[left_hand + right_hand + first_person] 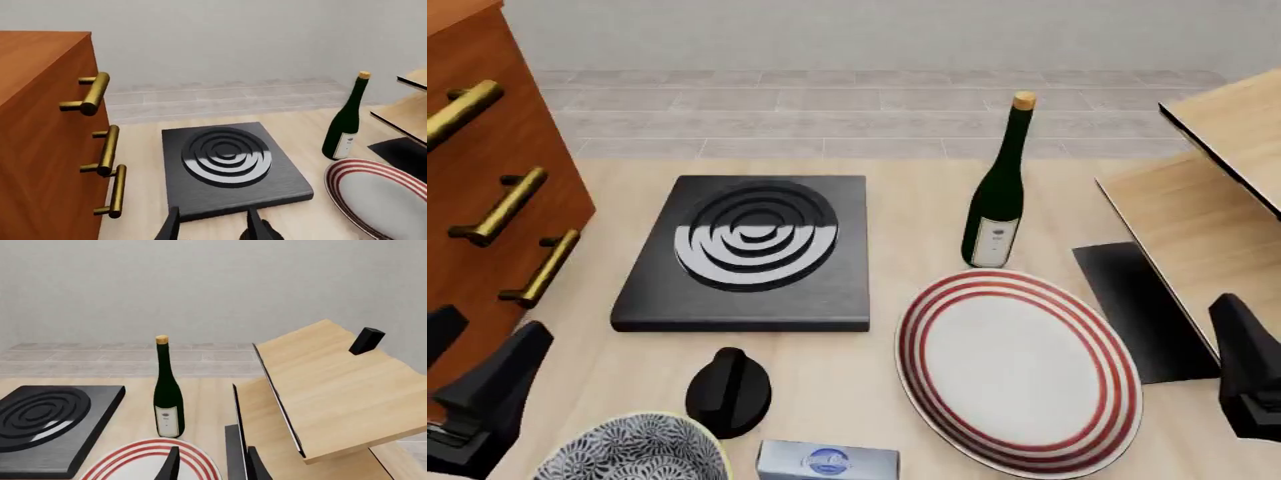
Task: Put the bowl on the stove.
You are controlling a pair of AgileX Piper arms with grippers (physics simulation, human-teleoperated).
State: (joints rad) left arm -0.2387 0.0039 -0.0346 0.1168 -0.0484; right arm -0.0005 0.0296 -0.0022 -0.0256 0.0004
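The bowl point(630, 450) is seen at the front view's near edge on the table point(921, 210), cut off below, just beside the black knob point(727, 392) and well short of the stove point(751, 250). Only the fingertips of the left claw point(213, 227) and right claw point(208, 465) are shown, parted and empty. The blue-labelled box point(827, 461) is partly cropped.

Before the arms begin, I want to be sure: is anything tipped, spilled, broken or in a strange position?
Nothing stands out. The bottle stands upright, the stove and the plate lie flat, and the bowl sits upright at the near edge beside the knob. No spill or damage shows.
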